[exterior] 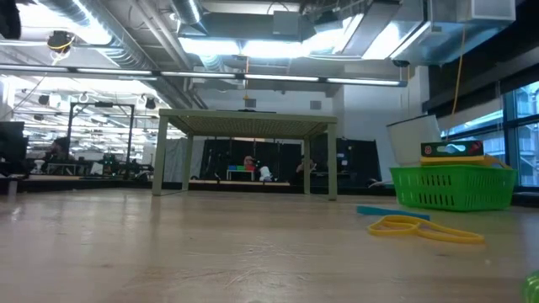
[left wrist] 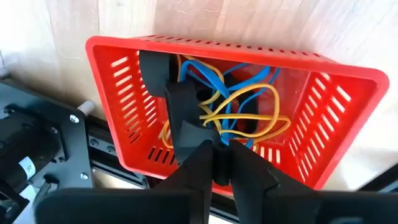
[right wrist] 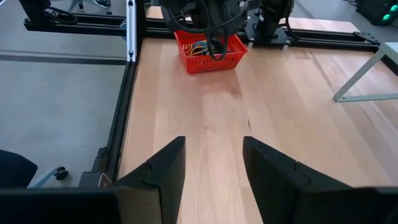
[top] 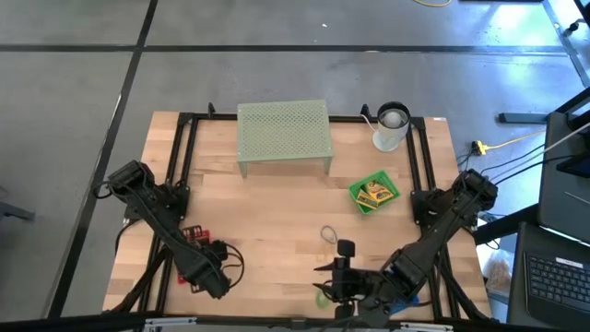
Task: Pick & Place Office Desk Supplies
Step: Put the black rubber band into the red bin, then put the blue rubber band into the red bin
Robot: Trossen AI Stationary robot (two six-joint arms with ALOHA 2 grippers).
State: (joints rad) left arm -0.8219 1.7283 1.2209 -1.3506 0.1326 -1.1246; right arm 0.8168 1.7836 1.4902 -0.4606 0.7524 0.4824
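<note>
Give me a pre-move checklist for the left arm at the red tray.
1. Left gripper over the red tray: ok.
2. Rubber bands, blue and yellow, inside the tray: ok.
3. Band free of the left fingers: cannot tell.
4. Right gripper open, empty, over bare table: ok.
5. Yellow rubber band on the table, not yet picked: not ok.
6. Green tray clear of both arms: ok.

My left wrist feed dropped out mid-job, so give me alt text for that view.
The left hand hangs directly over a red slotted plastic basket holding a tangle of blue and yellow rubber bands, its dark fingers reaching down among them. The basket sits on the light wooden tabletop beside the black metal frame at the table's edge.
</note>
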